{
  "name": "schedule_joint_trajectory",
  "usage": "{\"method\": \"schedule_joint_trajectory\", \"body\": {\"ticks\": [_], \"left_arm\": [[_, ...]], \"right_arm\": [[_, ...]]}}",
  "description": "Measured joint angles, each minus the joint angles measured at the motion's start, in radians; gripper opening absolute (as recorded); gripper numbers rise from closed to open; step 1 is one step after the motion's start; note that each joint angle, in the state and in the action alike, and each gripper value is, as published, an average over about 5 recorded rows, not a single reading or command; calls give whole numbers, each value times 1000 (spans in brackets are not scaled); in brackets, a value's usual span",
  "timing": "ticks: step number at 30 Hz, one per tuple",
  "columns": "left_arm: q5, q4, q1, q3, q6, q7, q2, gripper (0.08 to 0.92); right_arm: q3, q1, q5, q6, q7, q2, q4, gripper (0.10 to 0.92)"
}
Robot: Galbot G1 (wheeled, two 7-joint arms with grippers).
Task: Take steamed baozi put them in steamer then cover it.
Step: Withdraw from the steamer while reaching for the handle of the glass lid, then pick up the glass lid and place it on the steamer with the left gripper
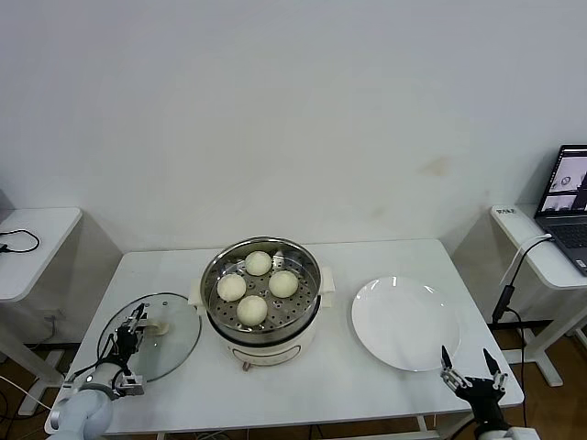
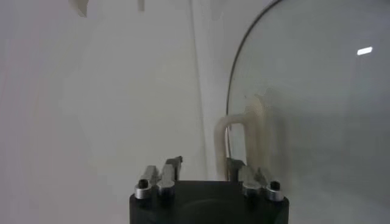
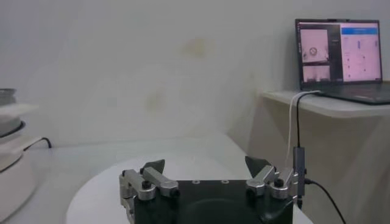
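Several cream-white baozi (image 1: 252, 309) lie in the shiny steel steamer (image 1: 308, 268), which stands uncovered on its cream cooker base in the middle of the table. The round glass lid (image 1: 174, 353) lies flat on the table to the steamer's left, cream handle (image 1: 160, 325) up. My left gripper (image 1: 131, 332) is open just beside that handle, over the lid. In the left wrist view the handle (image 2: 241, 131) stands right ahead of the open gripper (image 2: 204, 163), not gripped. My right gripper (image 1: 470, 371) is open and empty at the table's front right corner.
An empty flat white plate (image 1: 405, 323) lies right of the steamer; it also shows in the right wrist view (image 3: 103, 189) ahead of the right gripper (image 3: 207, 165). A side table with a laptop (image 1: 569, 197) and a hanging cable stands far right. Another small table is far left.
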Motion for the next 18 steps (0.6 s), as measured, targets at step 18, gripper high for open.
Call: {"method": "schedule_joint_trajectory", "body": {"ticks": [18], "left_arm": [[-39, -128, 85, -61, 29, -44, 1, 138]], "right_arm": [[-30, -14, -31, 18, -18, -7, 19, 823]]}}
